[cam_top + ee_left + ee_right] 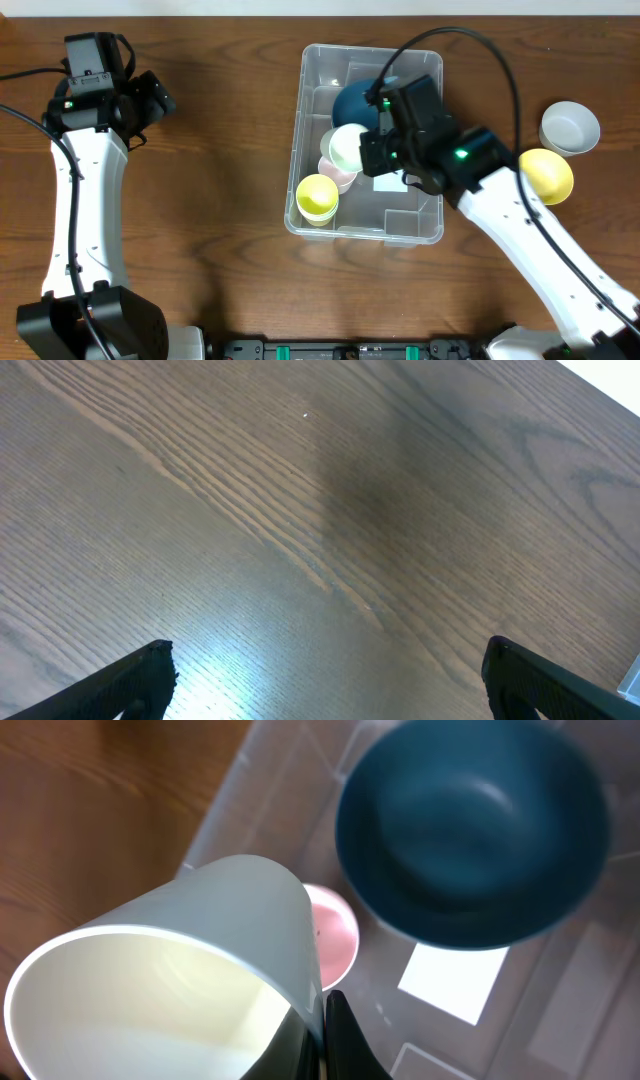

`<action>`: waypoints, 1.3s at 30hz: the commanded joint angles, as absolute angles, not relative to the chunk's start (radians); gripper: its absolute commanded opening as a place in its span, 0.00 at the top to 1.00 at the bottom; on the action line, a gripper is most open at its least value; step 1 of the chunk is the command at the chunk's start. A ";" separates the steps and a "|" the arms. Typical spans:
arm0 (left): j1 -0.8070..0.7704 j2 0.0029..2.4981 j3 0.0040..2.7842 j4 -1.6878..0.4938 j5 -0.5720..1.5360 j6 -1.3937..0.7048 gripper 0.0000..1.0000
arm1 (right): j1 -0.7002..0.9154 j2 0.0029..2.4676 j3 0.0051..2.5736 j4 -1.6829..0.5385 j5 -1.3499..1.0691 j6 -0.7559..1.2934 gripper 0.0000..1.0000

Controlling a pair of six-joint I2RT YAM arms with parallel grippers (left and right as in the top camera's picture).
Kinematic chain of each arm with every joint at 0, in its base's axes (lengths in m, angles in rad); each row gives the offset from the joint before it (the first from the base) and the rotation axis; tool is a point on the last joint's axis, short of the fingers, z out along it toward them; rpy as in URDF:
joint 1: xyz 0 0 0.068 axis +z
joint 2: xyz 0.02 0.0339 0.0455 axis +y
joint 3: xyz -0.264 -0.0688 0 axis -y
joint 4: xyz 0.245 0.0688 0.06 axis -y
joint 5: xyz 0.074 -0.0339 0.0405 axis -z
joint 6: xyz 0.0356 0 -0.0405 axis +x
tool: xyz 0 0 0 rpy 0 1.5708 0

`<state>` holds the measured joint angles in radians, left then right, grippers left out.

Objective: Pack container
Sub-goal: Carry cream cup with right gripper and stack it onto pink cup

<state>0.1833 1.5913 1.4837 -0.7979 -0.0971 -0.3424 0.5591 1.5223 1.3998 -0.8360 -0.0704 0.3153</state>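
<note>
The container (310, 75) is a large clear rectangular bin at the table's middle. It holds a dark blue bowl (352, 103), a pink cup (334, 172) and a yellow cup (318, 197). Its white label (455, 978) shows on the base in the right wrist view. My right gripper (322, 1030) is shut on the rim of a pale mint cup (349, 147), holding it over the pink cup (335, 925) inside the bin, beside the blue bowl (472, 830). My left gripper (325, 675) is open and empty over bare wood at the far left.
A yellow bowl (548, 173) and a white bowl (570, 127) stand on the table to the right of the container. The right arm reaches across the bin's right side. A black unit lies along the table's front edge.
</note>
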 commanded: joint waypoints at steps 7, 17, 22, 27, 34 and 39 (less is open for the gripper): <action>0.187 1.583 1.492 -0.800 -0.110 -0.341 0.02 | 0.568 1.628 1.412 -0.842 -0.031 0.337 0.99; 0.187 1.583 1.492 -0.800 -0.110 -0.341 0.02 | 0.568 1.642 1.412 -0.868 -0.011 0.337 0.99; 0.187 1.583 1.492 -0.800 -0.110 -0.341 0.02 | 0.568 1.642 1.412 -0.875 -0.010 0.337 0.94; 0.187 1.583 1.493 -0.800 -0.110 -0.341 0.02 | 0.568 1.642 1.412 -0.873 -0.011 0.337 0.67; 0.187 1.583 1.492 -0.800 -0.110 -0.341 0.02 | 0.554 1.632 1.417 -0.857 -0.006 0.336 0.45; 0.187 1.583 1.492 -0.800 -0.110 -0.341 0.02 | 0.472 1.572 1.441 -0.921 0.038 0.351 0.42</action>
